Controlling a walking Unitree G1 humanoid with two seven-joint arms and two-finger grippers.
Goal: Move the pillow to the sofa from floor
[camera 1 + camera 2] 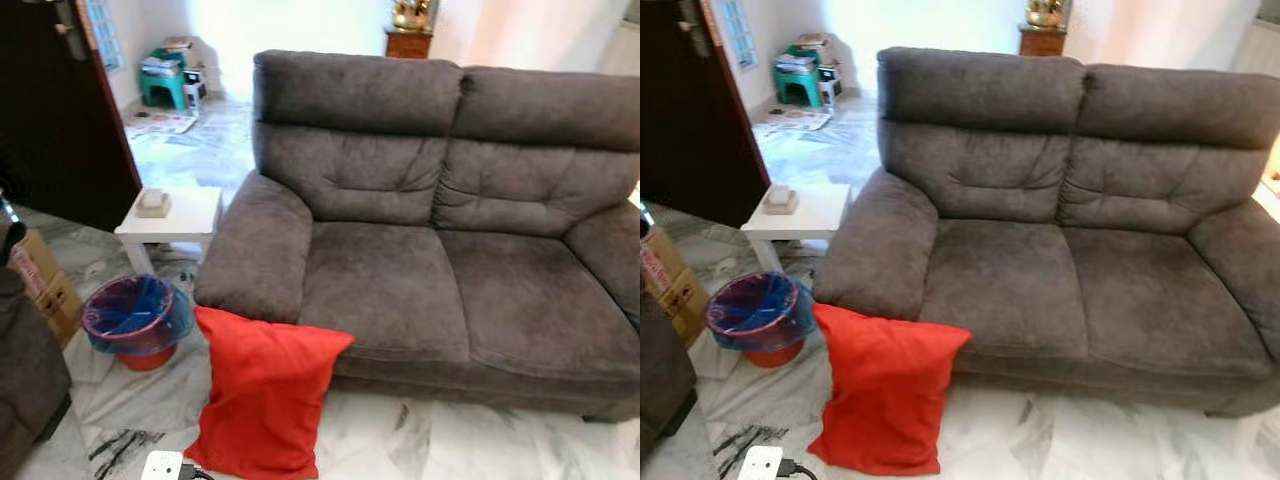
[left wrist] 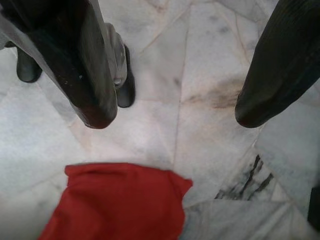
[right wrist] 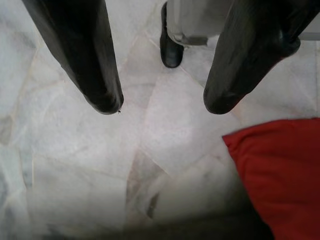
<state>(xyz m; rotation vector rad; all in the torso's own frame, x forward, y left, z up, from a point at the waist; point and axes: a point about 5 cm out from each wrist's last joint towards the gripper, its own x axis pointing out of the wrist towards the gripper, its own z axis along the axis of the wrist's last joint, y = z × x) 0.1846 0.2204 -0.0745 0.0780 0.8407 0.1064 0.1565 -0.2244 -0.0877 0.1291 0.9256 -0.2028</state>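
Left gripper [image 2: 172, 112] fingers: two, long, black, rounded tips
Right gripper [image 3: 162, 105] fingers: two, long, black, glossy
Feet: black, beneath silver-grey legs

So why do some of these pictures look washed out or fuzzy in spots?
In the left eye view, daylight behind the sofa bleaches the back wall and far floor. In the right wrist view, the lower edge goes soft and grey beside the red pillow. The left wrist view is sharper, the marble floor evenly lit.

A white marble floor [image 1: 380, 440] is seen bearing a red pillow [image 1: 262, 402] propped against a grey sofa [image 1: 440, 260], beside a bin [image 1: 135, 320] and a white side table [image 1: 175, 222].
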